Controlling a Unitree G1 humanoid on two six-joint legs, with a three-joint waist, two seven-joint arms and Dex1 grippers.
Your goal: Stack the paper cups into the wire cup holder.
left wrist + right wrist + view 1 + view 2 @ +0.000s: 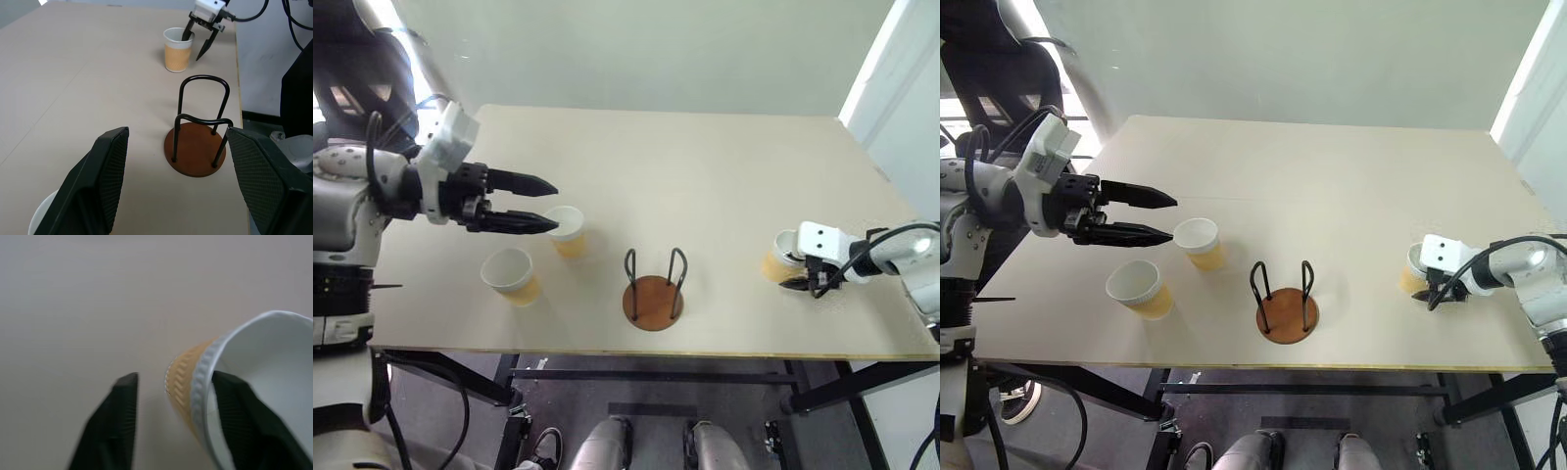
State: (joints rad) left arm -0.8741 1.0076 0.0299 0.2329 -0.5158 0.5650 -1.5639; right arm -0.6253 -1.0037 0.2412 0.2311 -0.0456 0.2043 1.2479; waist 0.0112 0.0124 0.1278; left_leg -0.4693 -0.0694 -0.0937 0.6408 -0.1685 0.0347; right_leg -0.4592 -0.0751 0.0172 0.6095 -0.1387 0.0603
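Three paper cups, yellow-tan with white rims, stand upright on the table. Two of them point(566, 231) point(512, 276) are at the left, and my left gripper point(538, 204) hovers open just above and left of them, pointing right. The wire cup holder point(654, 292), a brown disc with two dark wire loops, stands empty near the front middle. At the right is the third cup point(780, 258); my right gripper point(174, 377) straddles its wall. One finger point(244, 421) is inside the cup, the other point(117, 421) outside with a gap to the wall.
The beige table point(705, 166) has its front edge just in front of the holder and its right edge well beyond the right cup. A pale wall runs behind the table.
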